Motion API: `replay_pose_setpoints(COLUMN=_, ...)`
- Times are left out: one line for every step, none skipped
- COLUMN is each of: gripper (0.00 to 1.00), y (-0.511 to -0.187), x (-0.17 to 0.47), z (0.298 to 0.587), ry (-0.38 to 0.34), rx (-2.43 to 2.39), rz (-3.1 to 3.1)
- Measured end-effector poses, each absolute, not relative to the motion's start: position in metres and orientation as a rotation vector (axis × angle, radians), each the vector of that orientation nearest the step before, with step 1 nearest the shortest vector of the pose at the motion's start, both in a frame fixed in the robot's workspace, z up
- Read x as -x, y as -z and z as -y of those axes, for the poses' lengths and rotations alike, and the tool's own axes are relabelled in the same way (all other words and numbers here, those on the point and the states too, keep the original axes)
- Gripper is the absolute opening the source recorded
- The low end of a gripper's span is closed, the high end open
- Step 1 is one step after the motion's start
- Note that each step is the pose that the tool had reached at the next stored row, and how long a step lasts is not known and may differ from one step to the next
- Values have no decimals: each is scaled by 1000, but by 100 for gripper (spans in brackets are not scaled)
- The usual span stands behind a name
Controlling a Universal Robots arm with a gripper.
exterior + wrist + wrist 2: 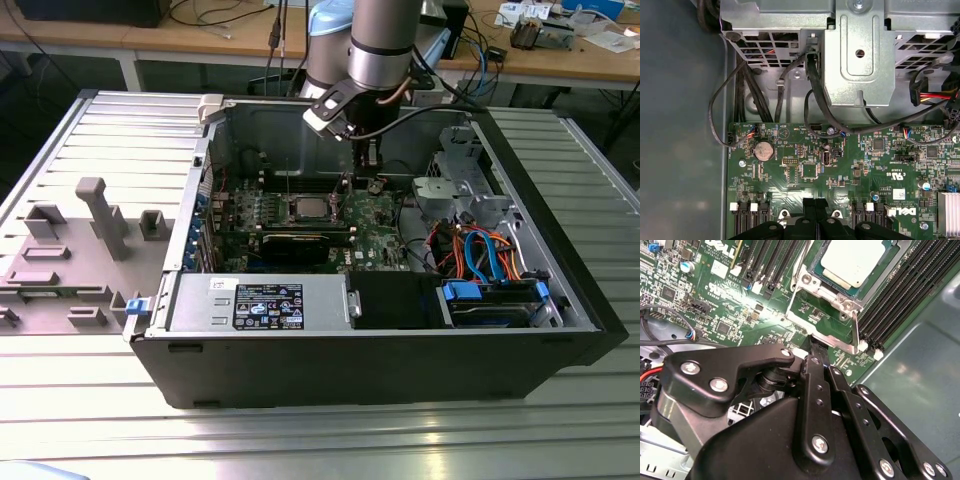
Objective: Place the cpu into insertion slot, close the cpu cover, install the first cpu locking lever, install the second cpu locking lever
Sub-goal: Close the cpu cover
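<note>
The cpu (307, 208) (855, 262), a square chip with a silver-grey top, lies in the insertion slot (842, 302) on the green motherboard. The cpu cover (807, 280), a silvery frame, stands open beside the chip. A thin wire lever (856, 330) runs along one side of the socket. My gripper (372, 183) (816, 346) (814, 202) hangs inside the case, just off the socket toward the exterior view's right. Its black fingers are shut together, tips at the edge of the socket's metal plate, with nothing visible between them.
Black memory slots (900, 295) flank the socket. A metal drive cage (450, 190) (860, 55) and bundled cables (480, 255) stand to the exterior view's right. A power supply (260, 300) fills the case's front. A grey fixture (95, 225) stands outside on the left.
</note>
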State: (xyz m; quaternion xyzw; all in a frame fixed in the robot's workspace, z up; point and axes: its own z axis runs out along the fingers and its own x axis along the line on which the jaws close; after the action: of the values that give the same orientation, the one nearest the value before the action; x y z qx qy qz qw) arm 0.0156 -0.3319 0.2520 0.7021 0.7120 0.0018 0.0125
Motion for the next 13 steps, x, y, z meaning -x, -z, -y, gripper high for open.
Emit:
replay_pose_setpoints(gripper=11, y=-252, x=-15, z=332, ry=-6, rx=-2188, rz=-2219)
replay_pose_setpoints(gripper=11, y=-252, x=-14, z=332, ry=-6, rx=-2188, rz=-2219)
replay_pose_setpoints(gripper=11, y=-252, x=-14, z=332, ry=-6, rx=-2188, rz=-2219)
replay_pose_setpoints(gripper=11, y=-252, x=-14, z=332, ry=-6, rx=-2188, rz=-2219)
replay_pose_setpoints(gripper=11, y=-252, x=-13, z=332, ry=-6, rx=-2188, rz=-2219)
replay_pose_setpoints(gripper=11, y=-252, x=-13, z=332, ry=-6, rx=-2188, rz=-2219)
replay_pose_setpoints(gripper=11, y=-252, x=-13, z=332, ry=-6, rx=-2188, rz=-2219)
replay_pose_setpoints(gripper=11, y=-252, x=-13, z=332, ry=-6, rx=-2188, rz=-2219)
replay_pose_setpoints(gripper=11, y=-252, x=-13, z=332, ry=-6, rx=-2188, rz=-2219)
replay_pose_setpoints(gripper=11, y=-252, x=-12, z=332, ry=-6, rx=-2188, rz=-2219)
replay_pose_setpoints(gripper=11, y=-252, x=-12, z=332, ry=-6, rx=-2188, rz=-2219)
replay_pose_setpoints(gripper=11, y=-252, x=-12, z=332, ry=-6, rx=-2188, rz=-2219)
replay_pose_setpoints(gripper=11, y=-252, x=-12, z=332, ry=-6, rx=-2188, rz=-2219)
